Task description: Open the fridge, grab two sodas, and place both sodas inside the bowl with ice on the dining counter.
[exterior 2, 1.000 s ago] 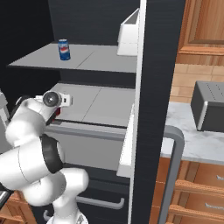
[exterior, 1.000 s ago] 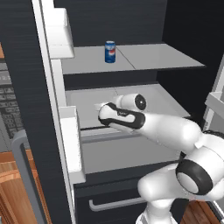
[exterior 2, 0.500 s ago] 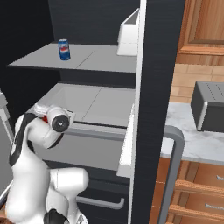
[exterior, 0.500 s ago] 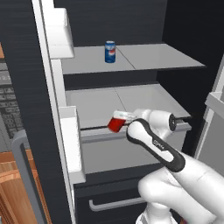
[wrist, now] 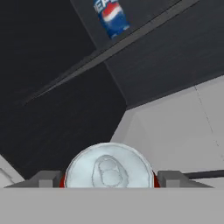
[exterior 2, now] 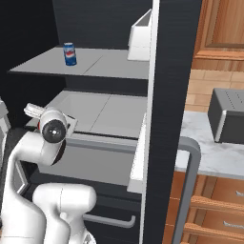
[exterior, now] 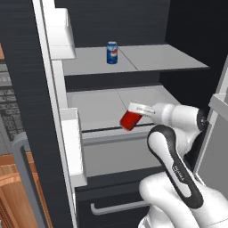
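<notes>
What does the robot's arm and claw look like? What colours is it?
The arm is smooth, rounded and white, made of fat tube pieces with dark grey bands at the joints. One band carries tiny pale lettering. A round dark cap sits on a joint. The claw has two small grey fingers.

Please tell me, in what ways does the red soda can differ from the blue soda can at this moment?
Colour: the red can is plain red; the blue can carries a red-white logo.
Pose: the red can is tilted; the blue can stands upright.
Place: the red can is clamped in the tool above the lower fridge shelf, off any surface; the blue can rests on the upper shelf.
Shared: both are small cylindrical cans with silver tops.
</notes>
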Robot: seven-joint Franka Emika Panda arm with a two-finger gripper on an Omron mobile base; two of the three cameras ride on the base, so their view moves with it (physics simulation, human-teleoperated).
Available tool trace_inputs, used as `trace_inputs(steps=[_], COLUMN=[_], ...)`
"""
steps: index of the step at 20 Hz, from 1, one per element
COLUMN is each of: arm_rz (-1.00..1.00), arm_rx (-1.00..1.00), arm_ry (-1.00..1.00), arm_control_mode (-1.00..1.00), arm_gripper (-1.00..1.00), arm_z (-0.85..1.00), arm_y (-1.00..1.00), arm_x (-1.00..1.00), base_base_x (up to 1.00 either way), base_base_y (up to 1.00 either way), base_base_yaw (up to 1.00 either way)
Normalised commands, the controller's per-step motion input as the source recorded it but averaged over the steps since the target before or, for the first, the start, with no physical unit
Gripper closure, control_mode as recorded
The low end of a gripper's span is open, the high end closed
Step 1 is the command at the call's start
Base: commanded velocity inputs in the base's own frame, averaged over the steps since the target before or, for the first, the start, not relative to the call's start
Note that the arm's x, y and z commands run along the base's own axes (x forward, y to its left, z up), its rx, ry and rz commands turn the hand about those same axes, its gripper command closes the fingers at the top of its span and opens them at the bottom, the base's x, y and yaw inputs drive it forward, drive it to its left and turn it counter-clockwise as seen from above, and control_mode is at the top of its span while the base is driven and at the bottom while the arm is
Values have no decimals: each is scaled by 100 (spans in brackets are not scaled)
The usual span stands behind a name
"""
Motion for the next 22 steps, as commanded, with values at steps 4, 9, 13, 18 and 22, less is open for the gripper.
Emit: trace_inputs(steps=[4, 9, 13, 18, 22], arm_rz=[-2, -2, -2, -1, -4], arm_rx=[0, 0, -3, -3, -2], arm_ry=[9, 8, 0, 0, -12], arm_control_mode=[-100, -100, -100, -100, -100], arm_gripper=[100, 100, 100, 100, 100], arm_z=[80, 48, 23, 0, 0], arm_y=[-26, -11, -8, 0, -4], arm_x=[-68, -78, -69, -4, -29], base_base_x=[0, 0, 0, 0, 0], base_base_y=[0, 0, 0, 0, 0], base_base_yaw=[0, 0, 0, 0, 0])
